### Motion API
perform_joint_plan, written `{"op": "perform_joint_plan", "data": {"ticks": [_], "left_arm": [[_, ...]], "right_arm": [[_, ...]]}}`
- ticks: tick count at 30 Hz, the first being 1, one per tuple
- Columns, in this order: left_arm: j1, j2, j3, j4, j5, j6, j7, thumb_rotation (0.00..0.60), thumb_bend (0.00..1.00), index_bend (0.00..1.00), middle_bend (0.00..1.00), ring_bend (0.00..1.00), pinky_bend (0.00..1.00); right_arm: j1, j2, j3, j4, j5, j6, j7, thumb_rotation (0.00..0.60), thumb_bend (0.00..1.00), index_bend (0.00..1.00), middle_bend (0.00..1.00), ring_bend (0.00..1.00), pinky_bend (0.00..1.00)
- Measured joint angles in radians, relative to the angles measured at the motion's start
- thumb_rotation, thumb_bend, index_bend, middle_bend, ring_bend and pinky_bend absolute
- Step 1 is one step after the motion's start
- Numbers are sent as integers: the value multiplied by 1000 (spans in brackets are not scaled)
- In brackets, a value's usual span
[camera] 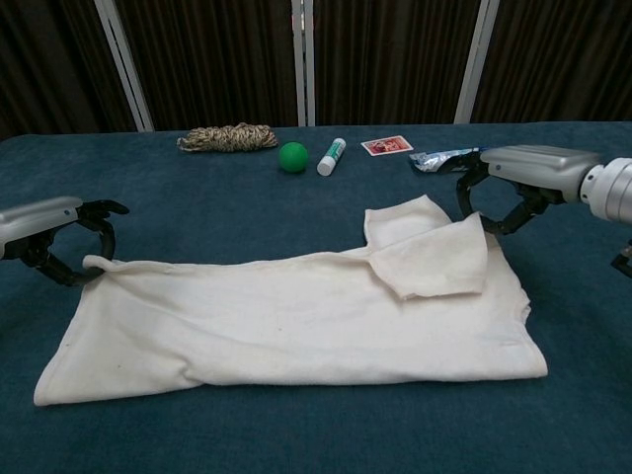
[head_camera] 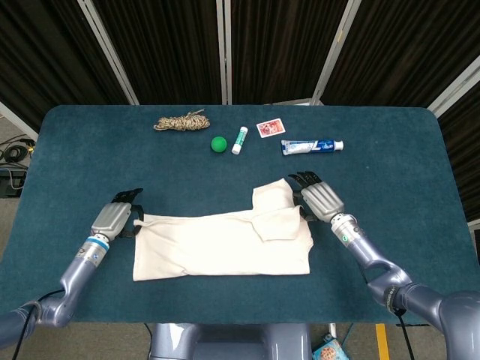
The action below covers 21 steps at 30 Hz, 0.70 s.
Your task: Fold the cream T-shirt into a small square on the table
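Partly folded only: cream T-shirt (camera: 286, 316) lying mid-table as a long band, one sleeve flap turned in, left hand (camera: 54, 237) pinching its far-left corner, right hand (camera: 513, 193) pinching the right edge, crosswise folds into a square left.

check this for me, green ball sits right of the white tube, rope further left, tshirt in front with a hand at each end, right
Not quite: in the head view the green ball sits left of the white tube, not right. The rest holds: rope further left, T-shirt in front, left hand and right hand at its ends.
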Motion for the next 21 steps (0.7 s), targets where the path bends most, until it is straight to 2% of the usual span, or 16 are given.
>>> {"op": "perform_joint_plan", "data": {"ticks": [17,19,21], "left_arm": [[-12,-36,-9,55,-4,-12,-13,600,538,778,0,0,0],[-14,-40,-10,63,-8,-16,-10,600,539,756,0,0,0],[-16,-46,-12,72,-14,-21,-8,600,538,677,0,0,0]], "right_arm": [[12,-30,-1,52,1,-15,16,600,450,752,82,0,0],[14,-32,-1,56,2,-15,19,600,450,752,82,0,0],[15,-34,0,59,2,-16,22,600,450,752,82,0,0]]}}
